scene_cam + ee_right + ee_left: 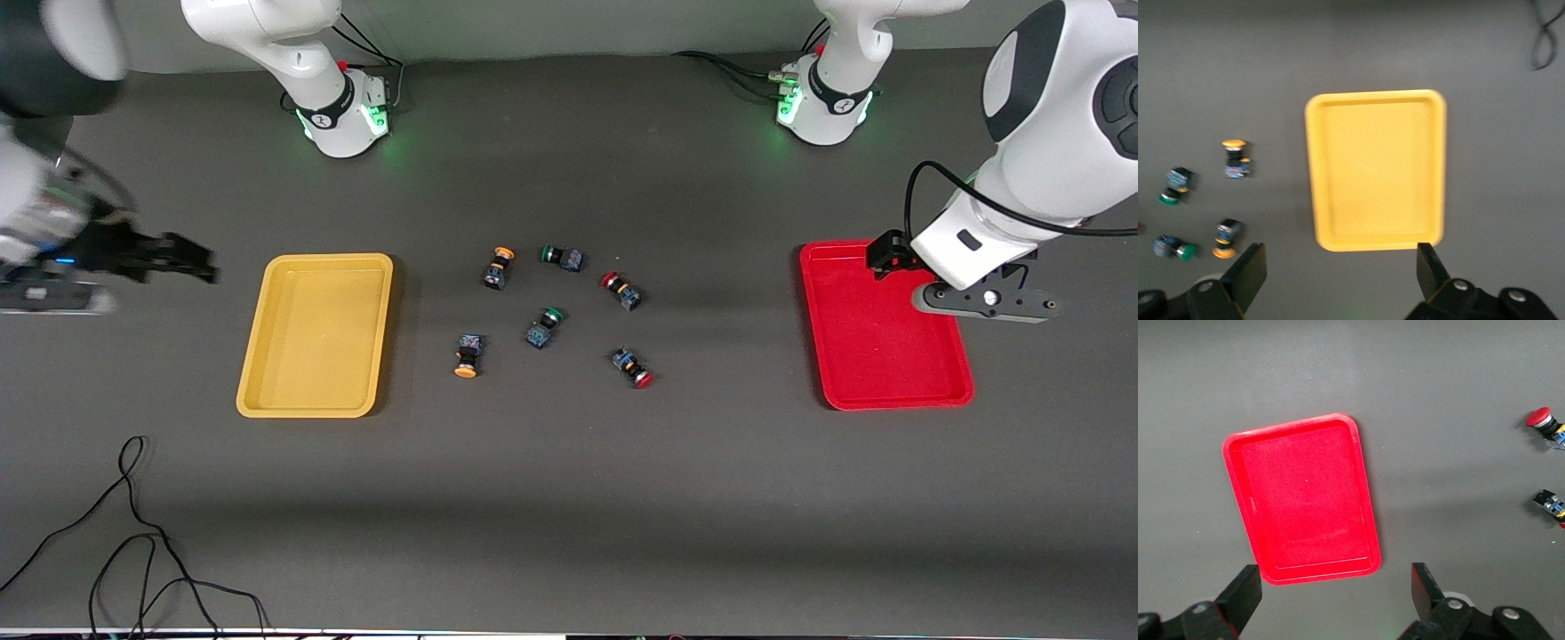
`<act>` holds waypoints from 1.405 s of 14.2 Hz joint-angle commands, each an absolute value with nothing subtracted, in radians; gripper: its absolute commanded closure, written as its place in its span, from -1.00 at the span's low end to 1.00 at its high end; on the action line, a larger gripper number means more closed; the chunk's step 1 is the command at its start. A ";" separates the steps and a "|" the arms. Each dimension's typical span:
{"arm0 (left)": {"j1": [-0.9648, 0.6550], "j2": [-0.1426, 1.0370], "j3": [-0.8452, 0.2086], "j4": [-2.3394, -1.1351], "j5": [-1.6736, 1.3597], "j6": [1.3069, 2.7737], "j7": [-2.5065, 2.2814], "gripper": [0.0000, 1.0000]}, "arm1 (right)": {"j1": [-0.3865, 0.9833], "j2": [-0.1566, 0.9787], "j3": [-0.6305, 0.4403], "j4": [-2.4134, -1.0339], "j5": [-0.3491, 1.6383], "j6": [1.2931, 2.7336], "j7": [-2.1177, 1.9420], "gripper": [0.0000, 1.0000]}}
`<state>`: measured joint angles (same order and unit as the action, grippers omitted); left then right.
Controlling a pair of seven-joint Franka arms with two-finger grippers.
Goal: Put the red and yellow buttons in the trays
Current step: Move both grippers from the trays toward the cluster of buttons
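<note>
Two yellow-capped buttons (pixel 500 267) (pixel 468 356) and two red-capped buttons (pixel 620 291) (pixel 632 367) lie on the table between the trays. The yellow tray (pixel 316 338) sits toward the right arm's end and the red tray (pixel 876 338) toward the left arm's end; both hold nothing. My left gripper (pixel 887 253) hangs open and empty over the red tray's edge farthest from the front camera. My right gripper (pixel 188 261) is open and empty over the table beside the yellow tray. The left wrist view shows the red tray (pixel 1301 500) and both red buttons (pixel 1543 421). The right wrist view shows the yellow tray (pixel 1378 170) and both yellow buttons (pixel 1236 159) (pixel 1226 239).
Two green-capped buttons (pixel 562 258) (pixel 543 327) lie among the others. A loose black cable (pixel 142 551) curls on the table near the front camera at the right arm's end. The arm bases stand along the table's edge farthest from the front camera.
</note>
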<state>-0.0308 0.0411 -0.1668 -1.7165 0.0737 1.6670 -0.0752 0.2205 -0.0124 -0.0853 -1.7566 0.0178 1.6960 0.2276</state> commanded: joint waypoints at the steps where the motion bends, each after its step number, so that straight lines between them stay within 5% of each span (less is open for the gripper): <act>1: -0.026 0.026 -0.160 -1.715 0.071 1.692 -0.075 -1.00 | 0.387 -0.138 -0.091 -2.004 0.025 1.872 0.500 -1.00; 4: -0.058 0.000 -0.175 -1.764 0.031 1.689 -0.116 -1.00 | 0.582 -0.124 -0.091 -2.095 0.025 1.983 0.872 -1.00; 9: -0.178 0.116 -0.186 -1.764 -0.063 1.724 -0.325 -1.00 | 0.802 -0.064 -0.091 -2.137 0.025 2.088 1.248 -1.00; 12: -0.317 0.234 -0.184 -1.767 -0.037 1.811 -0.617 -1.00 | 0.824 -0.075 -0.091 -2.195 0.022 2.103 1.250 -1.00; 16: -0.403 0.359 -0.186 -1.775 -0.023 1.963 -0.808 -0.99 | 0.825 -0.065 -0.091 -2.348 0.020 2.311 1.256 -1.00; 20: -0.475 0.432 -0.198 -1.871 -0.107 2.155 -1.004 -0.99 | 0.825 0.076 -0.092 -2.365 0.020 2.477 1.259 -1.00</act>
<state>-0.4340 0.4196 -0.2016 -1.8051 -0.0621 2.0521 -0.9119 0.8182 -0.0015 -0.0863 -2.3736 0.0196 2.3994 1.2352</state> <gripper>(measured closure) 0.000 0.000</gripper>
